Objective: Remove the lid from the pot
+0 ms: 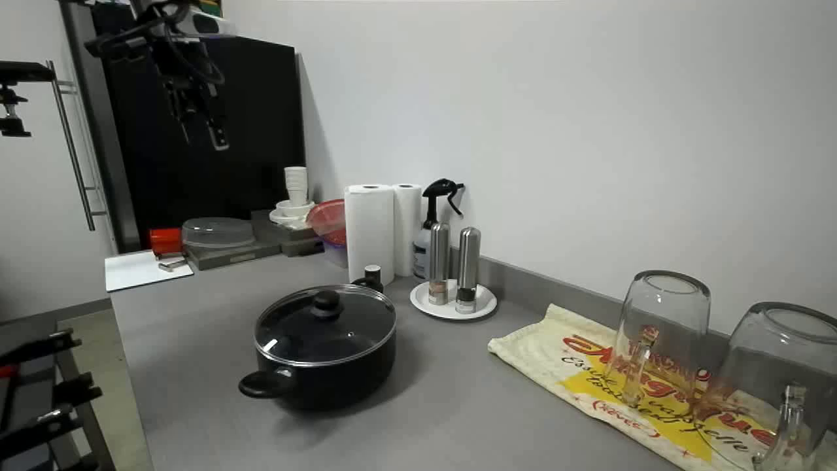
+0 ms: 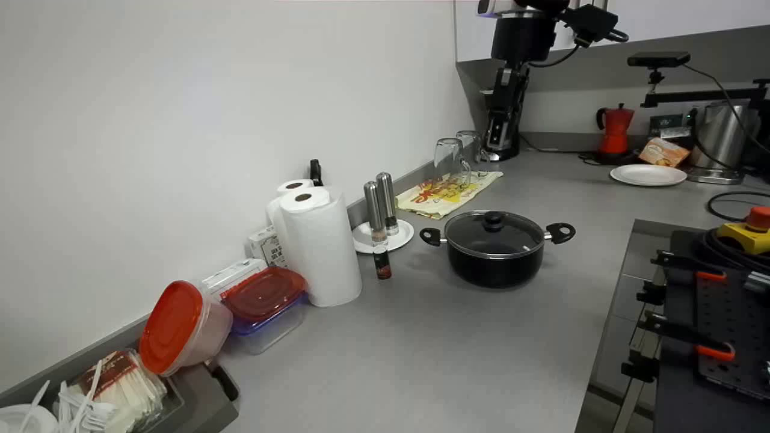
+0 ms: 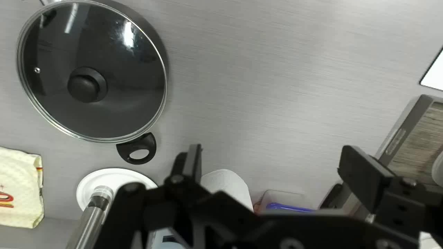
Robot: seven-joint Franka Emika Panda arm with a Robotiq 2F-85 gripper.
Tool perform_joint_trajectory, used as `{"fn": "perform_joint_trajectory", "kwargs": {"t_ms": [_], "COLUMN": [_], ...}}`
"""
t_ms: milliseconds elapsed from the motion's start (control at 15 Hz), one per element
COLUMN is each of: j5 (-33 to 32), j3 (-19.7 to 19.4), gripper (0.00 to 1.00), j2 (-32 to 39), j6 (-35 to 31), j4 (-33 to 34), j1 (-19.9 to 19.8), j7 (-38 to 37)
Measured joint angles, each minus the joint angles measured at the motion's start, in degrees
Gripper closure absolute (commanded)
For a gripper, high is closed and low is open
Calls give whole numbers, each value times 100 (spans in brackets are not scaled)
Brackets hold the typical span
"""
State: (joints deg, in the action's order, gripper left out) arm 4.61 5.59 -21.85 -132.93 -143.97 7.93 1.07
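The lid (image 1: 333, 340) is round dark glass with a metal rim and a black centre knob. It sits flat on the black pot (image 1: 346, 383), which stands upright on the grey counter. Both exterior views show the lid (image 2: 502, 237) on the pot (image 2: 496, 267), with the two side handles. In the wrist view the lid (image 3: 117, 103) and the pot (image 3: 154, 36) are at the upper left. My gripper (image 3: 271, 150) is open and empty, its fingers wide apart and off to the side of the pot. In both exterior views the gripper (image 1: 204, 140) (image 2: 500, 150) hangs above the counter.
Paper towel rolls (image 1: 369, 229), a spray bottle (image 1: 422, 252) and two metal mills on a white plate (image 1: 484, 307) stand behind the pot. Upturned glass mugs (image 1: 660, 327) rest on a cloth (image 1: 543, 333). Red-lidded containers (image 2: 174, 325) lie along the wall.
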Motion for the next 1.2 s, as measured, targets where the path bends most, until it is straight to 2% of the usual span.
{"fn": "perform_joint_trajectory", "kwargs": {"t_ms": [667, 867, 1200], "j5": [-16, -99, -323], "j3": [-3, -101, -473], "gripper": [0, 0, 0], "j2": [0, 1, 165], "j6": [0, 0, 9], "j4": [5, 147, 634], "j1": [-11, -179, -641], "j7": [0, 2, 83]}}
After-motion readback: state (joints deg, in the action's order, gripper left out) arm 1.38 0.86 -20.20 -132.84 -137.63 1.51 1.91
